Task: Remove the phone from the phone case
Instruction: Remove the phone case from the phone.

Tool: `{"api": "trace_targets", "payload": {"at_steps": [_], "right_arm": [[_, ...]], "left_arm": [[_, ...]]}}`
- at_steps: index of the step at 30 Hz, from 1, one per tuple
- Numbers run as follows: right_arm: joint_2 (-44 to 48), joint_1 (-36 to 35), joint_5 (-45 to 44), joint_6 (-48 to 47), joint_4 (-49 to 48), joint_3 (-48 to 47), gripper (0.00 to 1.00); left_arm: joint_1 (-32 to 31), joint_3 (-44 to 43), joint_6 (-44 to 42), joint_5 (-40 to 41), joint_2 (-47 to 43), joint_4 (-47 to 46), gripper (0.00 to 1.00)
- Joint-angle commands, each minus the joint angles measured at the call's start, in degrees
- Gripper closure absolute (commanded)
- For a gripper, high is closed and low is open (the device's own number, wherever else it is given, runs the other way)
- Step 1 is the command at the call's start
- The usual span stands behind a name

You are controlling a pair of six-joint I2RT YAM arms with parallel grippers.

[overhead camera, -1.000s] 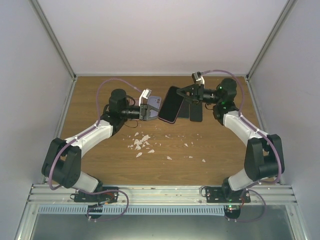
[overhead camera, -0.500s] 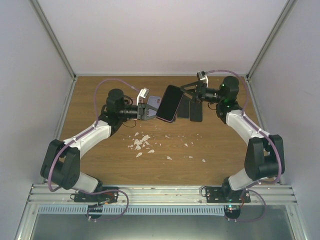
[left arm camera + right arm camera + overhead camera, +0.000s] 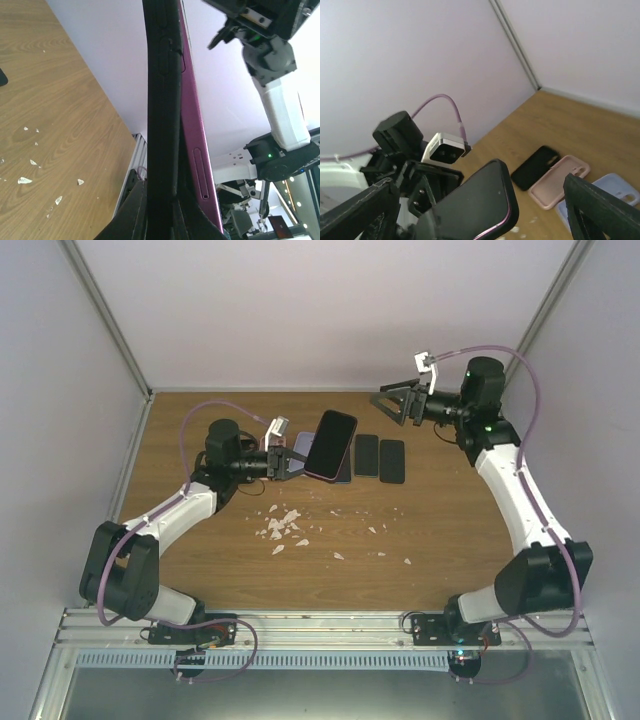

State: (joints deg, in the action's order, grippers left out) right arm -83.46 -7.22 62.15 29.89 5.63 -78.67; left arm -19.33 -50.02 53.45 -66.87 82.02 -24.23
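While partly in its phone case (image 3: pixel 162 125), phone (image 3: pixel 190 115) in clenched left gripper (image 3: pixel 284 462); right gripper (image 3: pixel 390 407) released.

A wooden table (image 3: pixel 440 530) fills the floor of a pale-walled booth, with a metal rail (image 3: pixel 320 625) running along its near edge. White scraps (image 3: pixel 282 525) lie clustered left of the table's middle, with a few more strewn apart to the right of them. Two dark cases (image 3: pixel 367 455) lie flat side by side towards the far edge, close but not touching; the right wrist view shows a black case (image 3: pixel 535 167) alongside a pink case (image 3: pixel 559 181) and a pale blue case (image 3: pixel 612 187) just beside that, all flat on the wood.
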Motion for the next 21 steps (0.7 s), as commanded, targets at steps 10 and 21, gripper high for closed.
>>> {"api": "trace_targets", "payload": {"at_steps": [10,21], "right_arm": [[7.2,-15.9,-28.7,-47.7,23.4,-6.2,0.17],[5.8,-25.9,-40.9,-61.8,27.1,-4.9,0.18]], "left_arm": [[1.3,-2.5,0.6,1.8,0.7,9.9,1.00],[4.1,-1.5,5.8,5.3,1.6,12.8,1.00]]}}
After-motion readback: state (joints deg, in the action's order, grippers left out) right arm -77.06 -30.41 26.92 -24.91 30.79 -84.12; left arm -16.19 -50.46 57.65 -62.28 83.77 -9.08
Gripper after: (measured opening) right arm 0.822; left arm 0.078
